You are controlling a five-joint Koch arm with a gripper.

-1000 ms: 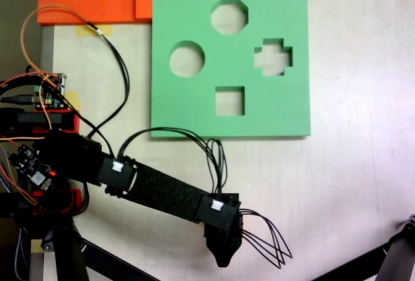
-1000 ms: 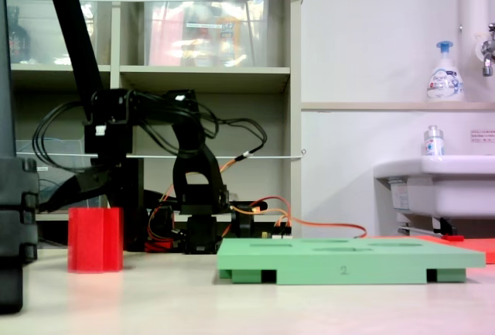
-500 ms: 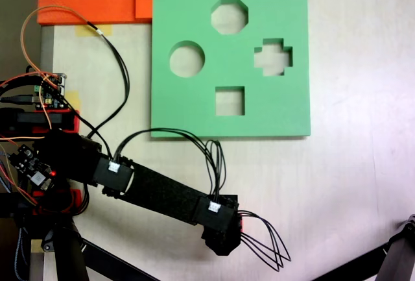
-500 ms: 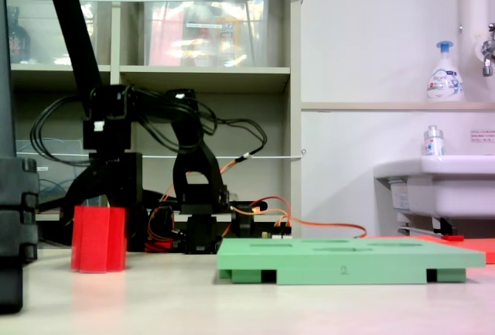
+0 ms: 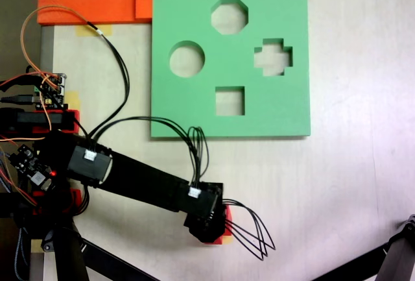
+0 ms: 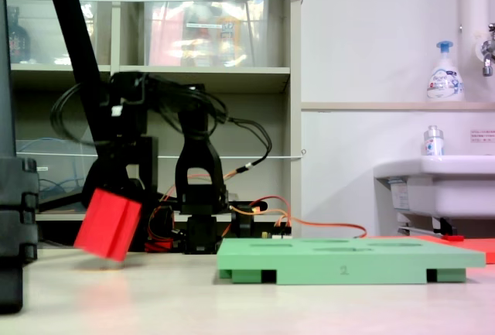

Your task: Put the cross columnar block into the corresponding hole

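While the arm reaches out over the bench (image 5: 363, 164) in the fixed view from above, we see our pincer (image 5: 209, 229) hidden under its own black housing, with slivers of the cross columnar block (image 5: 225, 219) showing red at its edge, well apart from the green board (image 5: 188, 109) and the corresponding hole (image 5: 273, 57), which sits beside the octagonal and square cutouts. From here we cannot tell how the jaws stand. At bench level in the other fixed view, the cross columnar block (image 6: 108, 223) hangs tilted and clear of the bench just below the pincer (image 6: 112, 188), so we judge it pinched and the lift under way. Next we would carry it across over the plus-shaped cutout, level it, and turn it to match before lowering.
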